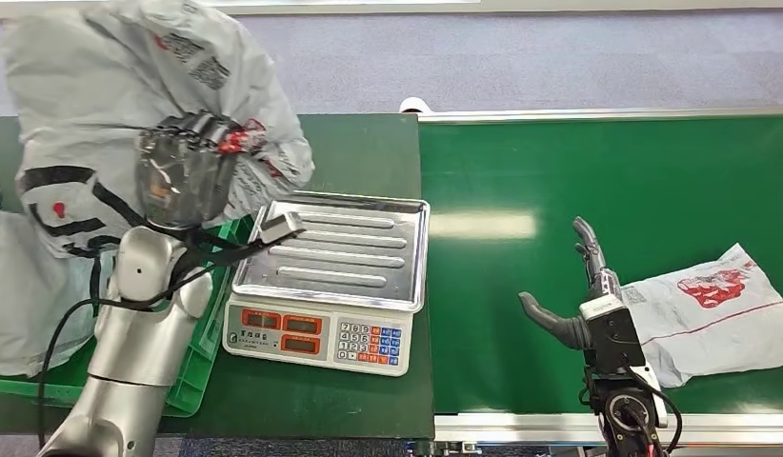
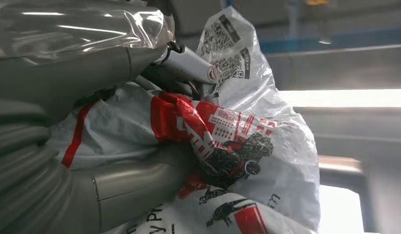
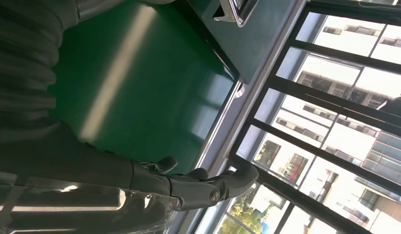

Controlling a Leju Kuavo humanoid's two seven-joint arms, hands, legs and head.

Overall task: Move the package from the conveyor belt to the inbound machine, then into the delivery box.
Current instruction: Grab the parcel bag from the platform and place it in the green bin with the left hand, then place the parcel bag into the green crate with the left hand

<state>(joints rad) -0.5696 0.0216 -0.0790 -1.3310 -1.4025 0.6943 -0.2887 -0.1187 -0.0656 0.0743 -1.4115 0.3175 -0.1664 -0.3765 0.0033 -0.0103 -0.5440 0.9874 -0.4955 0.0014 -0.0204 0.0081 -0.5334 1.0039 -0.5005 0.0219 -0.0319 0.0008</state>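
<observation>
My left hand [image 1: 183, 171] grips a big grey plastic package [image 1: 102, 86] with red and black print, held up in the air to the left of the scale [image 1: 331, 276] and above the green crate [image 1: 192, 376]. Close up, the fingers [image 2: 189, 63] clamp the crumpled package [image 2: 257, 146]. My right hand [image 1: 583, 300] hovers open above the green conveyor belt [image 1: 597, 181], thumb spread out, just left of a second grey package [image 1: 707, 314] lying flat on the belt. The same right hand [image 3: 198, 187] has nothing in it.
The scale has a ribbed steel pan [image 1: 340, 248] and a keypad front [image 1: 316, 338] and stands on a dark green table [image 1: 369, 143]. Another grey bag [image 1: 26, 295] lies in the crate. The belt's metal rail [image 1: 597, 424] runs along the near edge.
</observation>
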